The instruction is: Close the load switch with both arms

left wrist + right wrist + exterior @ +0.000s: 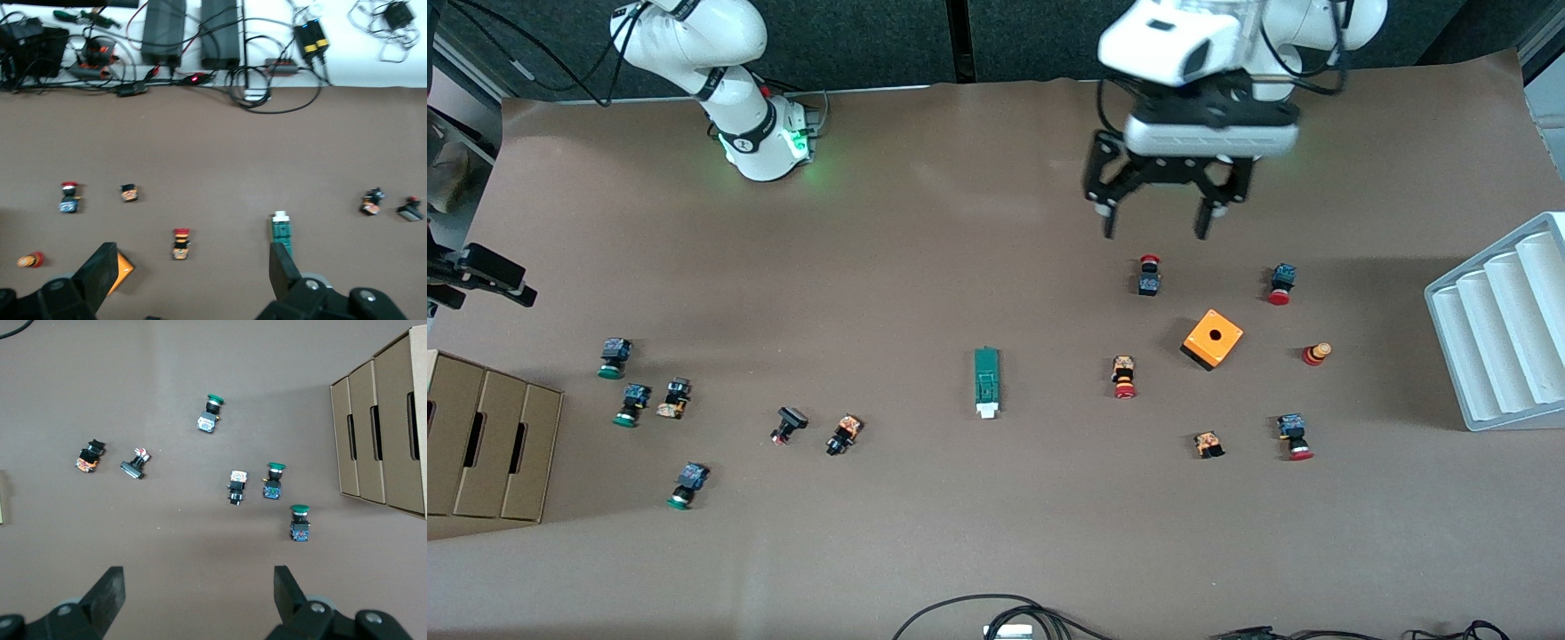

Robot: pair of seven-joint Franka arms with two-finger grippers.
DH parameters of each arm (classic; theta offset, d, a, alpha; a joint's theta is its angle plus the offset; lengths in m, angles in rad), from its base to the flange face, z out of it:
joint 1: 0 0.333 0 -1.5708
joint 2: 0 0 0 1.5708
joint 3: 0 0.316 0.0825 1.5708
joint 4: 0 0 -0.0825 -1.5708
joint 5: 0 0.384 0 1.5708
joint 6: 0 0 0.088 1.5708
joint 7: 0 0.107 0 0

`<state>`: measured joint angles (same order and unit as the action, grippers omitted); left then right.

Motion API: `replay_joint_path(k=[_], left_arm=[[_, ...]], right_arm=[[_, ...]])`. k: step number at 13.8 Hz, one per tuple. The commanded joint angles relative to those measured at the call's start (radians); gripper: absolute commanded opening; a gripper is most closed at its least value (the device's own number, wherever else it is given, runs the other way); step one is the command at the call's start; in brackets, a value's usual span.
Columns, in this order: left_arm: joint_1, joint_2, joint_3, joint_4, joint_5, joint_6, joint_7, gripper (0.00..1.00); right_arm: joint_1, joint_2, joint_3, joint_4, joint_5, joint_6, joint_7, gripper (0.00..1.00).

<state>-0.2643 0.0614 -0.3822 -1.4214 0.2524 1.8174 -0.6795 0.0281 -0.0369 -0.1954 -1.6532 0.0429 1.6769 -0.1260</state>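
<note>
The load switch (986,382) is a narrow green block with a white tab at its end nearer the front camera. It lies flat at mid-table and also shows in the left wrist view (281,233). My left gripper (1156,233) is open and empty, up over bare table next to a red-capped button (1149,276). The switch lies toward the right arm's end from it. In its wrist view the left gripper (190,267) has wide-spread fingers. My right gripper (197,577) is open and empty, high over the green-capped buttons (273,480). It is partly in the front view, at the left edge.
An orange cube with a hole (1212,339) and several red-capped buttons (1125,378) lie at the left arm's end. A white ribbed rack (1503,329) stands at that table edge. Green-capped buttons (631,404) and cardboard boxes (489,444) sit at the right arm's end.
</note>
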Motion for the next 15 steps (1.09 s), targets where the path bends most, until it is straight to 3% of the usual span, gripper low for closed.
replay_joint_path(k=[1, 6, 9, 13, 15], left_arm=[[0.068, -0.020, -0.014, -0.028, -0.021, -0.043, 0.017, 1.00], [0.296, -0.022, -0.011, -0.030, -0.195, -0.121, 0.102, 1.00], [0.427, -0.023, 0.002, -0.030, -0.219, -0.173, 0.201, 1.00], [0.448, -0.011, 0.161, -0.031, -0.220, -0.214, 0.441, 1.00], [0.448, -0.008, 0.195, -0.031, -0.220, -0.213, 0.504, 1.00]], right_arm=[[0.007, 0.003, -0.004, 0.012, -0.023, 0.001, -0.006, 0.99], [0.010, 0.002, -0.004, 0.012, -0.023, 0.001, -0.006, 0.99], [0.010, 0.002, -0.004, 0.012, -0.023, 0.000, -0.004, 0.99], [0.010, 0.002, -0.004, 0.012, -0.023, 0.000, -0.001, 0.99], [0.010, 0.002, -0.004, 0.012, -0.023, 0.000, -0.001, 0.99]])
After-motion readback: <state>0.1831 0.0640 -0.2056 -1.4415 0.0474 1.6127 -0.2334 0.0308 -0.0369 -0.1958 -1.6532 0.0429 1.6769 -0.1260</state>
